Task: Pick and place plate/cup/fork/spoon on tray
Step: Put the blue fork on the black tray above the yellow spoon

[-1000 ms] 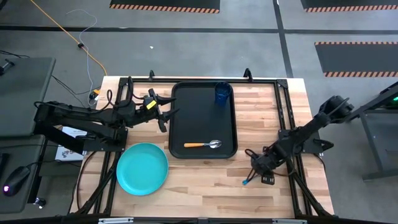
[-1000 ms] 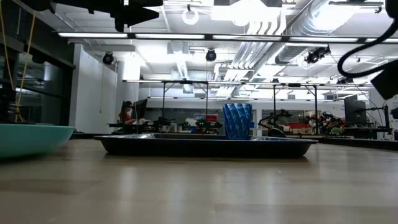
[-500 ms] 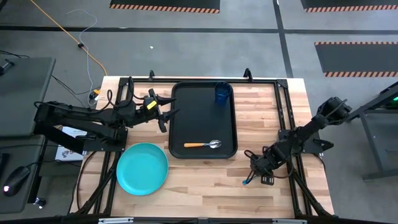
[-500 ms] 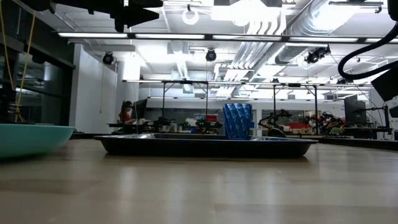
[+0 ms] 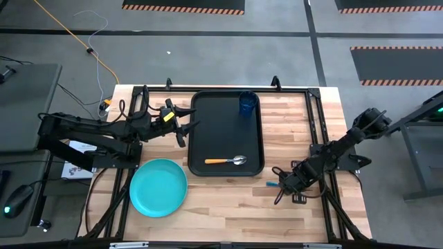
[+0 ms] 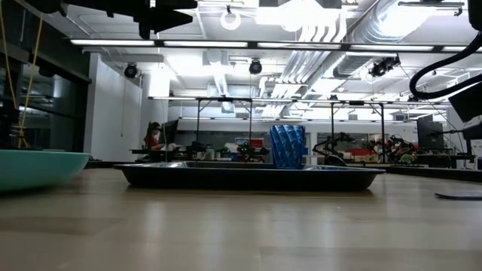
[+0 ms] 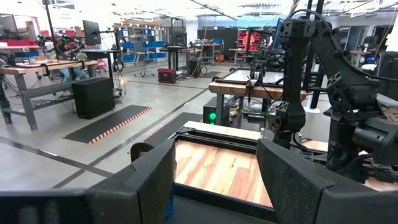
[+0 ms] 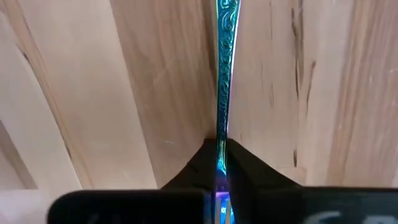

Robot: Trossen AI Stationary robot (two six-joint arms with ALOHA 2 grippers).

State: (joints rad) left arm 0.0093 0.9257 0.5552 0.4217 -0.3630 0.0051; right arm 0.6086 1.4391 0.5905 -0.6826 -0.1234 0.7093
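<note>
The black tray (image 5: 208,138) lies mid-table. On it, the dark blue cup (image 5: 248,104) stands in the far right corner and the orange-handled spoon (image 5: 227,160) lies near the front. The teal plate (image 5: 158,187) rests on the wood at the front left. My right gripper (image 5: 282,185) is low over the table, right of the tray's near right corner, shut on the fork (image 8: 224,74); the fork's blue tip (image 5: 270,185) sticks out toward the tray. My left gripper (image 5: 188,131) waits open at the tray's left rim, with nothing between its fingers (image 7: 149,180). My right gripper pinches the fork's thin shaft (image 8: 221,146) between its two fingertips. The fork lies level, crosswise to the fingers, close over the wood. Which end is held, and whether the fork rests on the table, I cannot tell.
Black metal frame rails (image 5: 315,124) run along the table's edges and past my right arm. Bare wood (image 5: 291,124) lies between the tray and the right rail, and more along the front edge. The tray's middle is bare between cup and spoon.
My right gripper has shut on the fork. The fork's free blue end has swung from pointing at the near edge to pointing left toward the tray. In the low view a thin dark shape now shows at the table's right.
</note>
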